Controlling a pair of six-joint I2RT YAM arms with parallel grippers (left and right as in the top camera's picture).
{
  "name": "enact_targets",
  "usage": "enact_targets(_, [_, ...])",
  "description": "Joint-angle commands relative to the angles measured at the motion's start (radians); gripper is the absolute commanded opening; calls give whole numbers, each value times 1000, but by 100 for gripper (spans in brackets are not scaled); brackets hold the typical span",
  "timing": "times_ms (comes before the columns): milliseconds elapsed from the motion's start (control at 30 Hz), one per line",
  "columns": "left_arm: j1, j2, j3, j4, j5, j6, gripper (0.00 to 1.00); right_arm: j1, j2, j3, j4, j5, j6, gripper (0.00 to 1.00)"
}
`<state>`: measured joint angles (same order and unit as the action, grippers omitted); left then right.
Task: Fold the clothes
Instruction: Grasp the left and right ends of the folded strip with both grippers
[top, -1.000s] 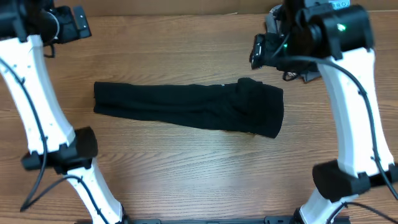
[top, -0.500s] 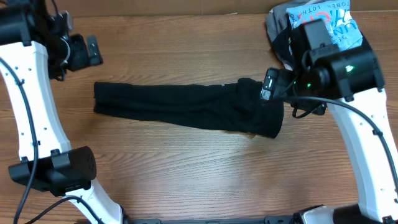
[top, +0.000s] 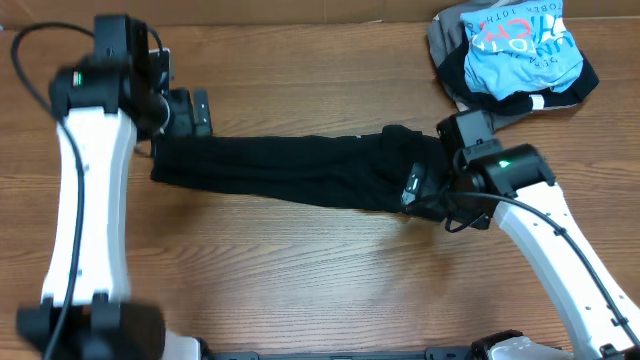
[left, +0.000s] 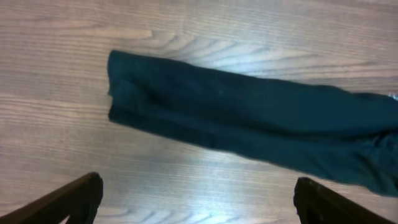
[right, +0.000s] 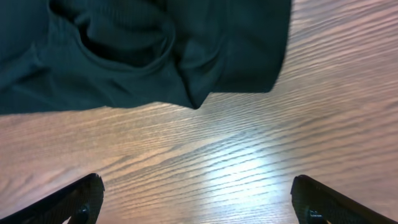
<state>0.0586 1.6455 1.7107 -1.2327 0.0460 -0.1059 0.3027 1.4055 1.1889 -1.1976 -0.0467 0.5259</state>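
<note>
1. Black garment of thin soft fabric (top: 290, 170), the clothes to be folded, lies in a long narrow band on the brown wooden table (top: 300, 280). It lies about midway between the near and far edges and runs left to right.
2. Its right end sits slightly nearer than its left and is bulkier, with rumpled folds and a pocket-like crease that show in the right wrist view (right: 155, 50).
3. The right gripper (top: 415, 190) hangs at the near side of that bulky right end. In its own camera the fingers are spread wide (right: 196, 180) over bare wood, just short of the garment's hem. They do not touch the cloth.
4. The left end of the band is squared off and flat (left: 249, 118).
5. The left gripper (top: 190, 112) is at the far side of that left end. Its fingers are also spread wide (left: 198, 182), with bare wood under them and the cloth ahead.
6. A tiny white mark sits on the garment's far edge, too small to read.
7. At the far right corner, well apart from the band, a light-blue shirt with printed lettering (top: 520, 50) lies on top of a bundled grey garment (top: 445, 45).
</note>
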Motion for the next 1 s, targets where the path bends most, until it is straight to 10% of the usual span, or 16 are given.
enact_targets(0, [21, -136, -228, 122, -28, -24, 100, 5, -24, -6, 46, -53, -77, 100])
enact_targets(233, [57, -114, -488, 413, -19, 61, 100, -11, -23, -6, 97, -53, -90, 100])
enact_targets(600, [261, 218, -449, 651, 280, 283, 100, -11, -23, -6, 90, -53, -89, 100])
enact_targets(967, [264, 362, -449, 778, 254, 293, 100, -11, -23, -6, 89, -53, -89, 100])
